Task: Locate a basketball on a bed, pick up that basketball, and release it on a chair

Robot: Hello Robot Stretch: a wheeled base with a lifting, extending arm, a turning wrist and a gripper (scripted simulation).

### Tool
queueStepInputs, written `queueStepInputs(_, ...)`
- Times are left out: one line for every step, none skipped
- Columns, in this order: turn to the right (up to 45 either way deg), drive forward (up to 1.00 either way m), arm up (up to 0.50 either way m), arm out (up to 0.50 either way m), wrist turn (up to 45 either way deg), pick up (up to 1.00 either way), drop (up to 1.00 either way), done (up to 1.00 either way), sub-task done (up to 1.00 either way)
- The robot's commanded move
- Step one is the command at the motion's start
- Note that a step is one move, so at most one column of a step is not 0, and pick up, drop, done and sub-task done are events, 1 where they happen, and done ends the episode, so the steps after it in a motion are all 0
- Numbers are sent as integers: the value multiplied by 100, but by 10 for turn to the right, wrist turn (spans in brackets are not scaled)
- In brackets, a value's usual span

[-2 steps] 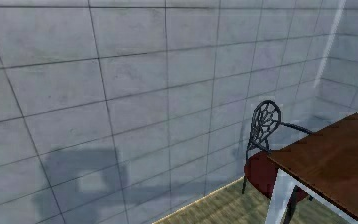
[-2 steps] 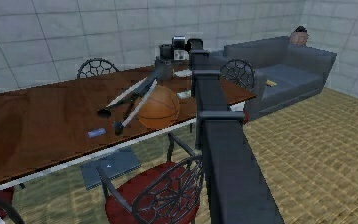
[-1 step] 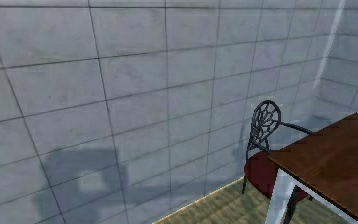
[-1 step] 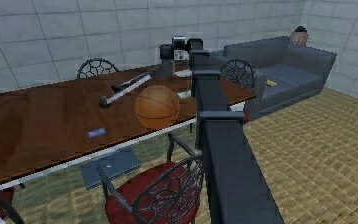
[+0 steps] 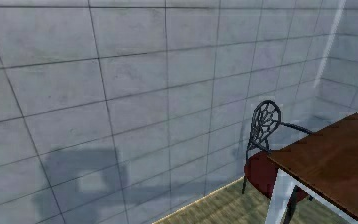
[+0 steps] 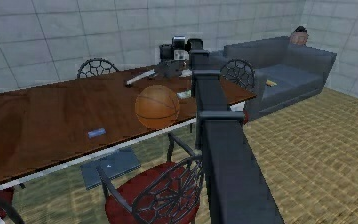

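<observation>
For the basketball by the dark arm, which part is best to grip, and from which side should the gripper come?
The basketball is a round ball with no handle, so grip across its widest middle. It shows against the wooden table, with a chair at the near edge, so coming down from above is probably the clearest way.

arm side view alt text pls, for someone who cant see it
An orange basketball shows against a long dark wooden table, just left of the robot's dark arm, which runs up to its gripper; the gripper is not holding the ball. A red-seated metal chair stands in front, a grey sofa beyond.
</observation>
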Motion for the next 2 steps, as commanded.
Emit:
queueStepInputs(0,0,0,0,150,0,0,0,0)
queueStepInputs(0,0,-20,0,0,0,0,0,0)
